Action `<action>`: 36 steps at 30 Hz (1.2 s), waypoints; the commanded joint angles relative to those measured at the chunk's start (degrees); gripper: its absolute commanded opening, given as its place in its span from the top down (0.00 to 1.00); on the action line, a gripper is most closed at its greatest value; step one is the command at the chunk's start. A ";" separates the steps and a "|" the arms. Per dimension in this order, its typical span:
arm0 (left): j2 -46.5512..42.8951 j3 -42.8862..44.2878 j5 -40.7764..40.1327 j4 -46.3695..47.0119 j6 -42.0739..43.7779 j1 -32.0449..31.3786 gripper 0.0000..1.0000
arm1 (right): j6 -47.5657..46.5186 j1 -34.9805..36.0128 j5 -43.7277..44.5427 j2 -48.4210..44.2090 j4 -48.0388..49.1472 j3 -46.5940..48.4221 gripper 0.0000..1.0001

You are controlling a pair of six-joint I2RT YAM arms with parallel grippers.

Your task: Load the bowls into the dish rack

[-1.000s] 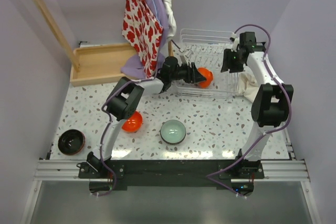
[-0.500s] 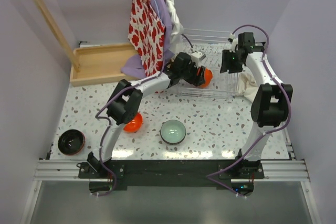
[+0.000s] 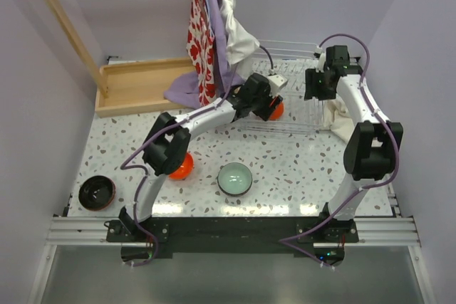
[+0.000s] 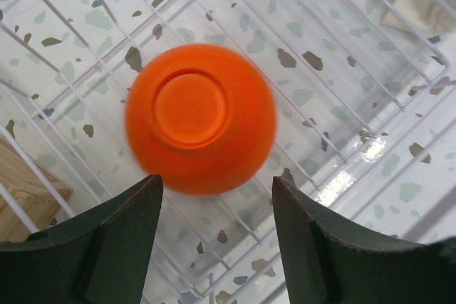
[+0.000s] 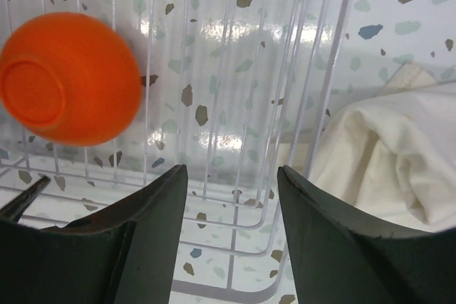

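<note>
- Left fingers (image 4: 117,240) were spread; orange bowl (image 4: 199,115) sat base-up in dish rack (image 3: 299,115), centre frame, not pinched.
- Right fingers (image 5: 142,236) were spread, gripping nothing.

One bowl (image 4: 199,119) in the dish rack (image 3: 296,117) (left half); wooden tray (image 3: 139,87) farther left.

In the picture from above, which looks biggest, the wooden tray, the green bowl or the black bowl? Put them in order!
Largest: wooden tray.
Then: green bowl and black bowl, which look about alike, so no ranking.
</note>
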 commanded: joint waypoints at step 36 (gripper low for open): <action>-21.17 -17.86 0.23 2.99 21.16 -10.69 0.35 | -16.15 -5.06 3.71 -6.52 -2.48 -8.72 1.00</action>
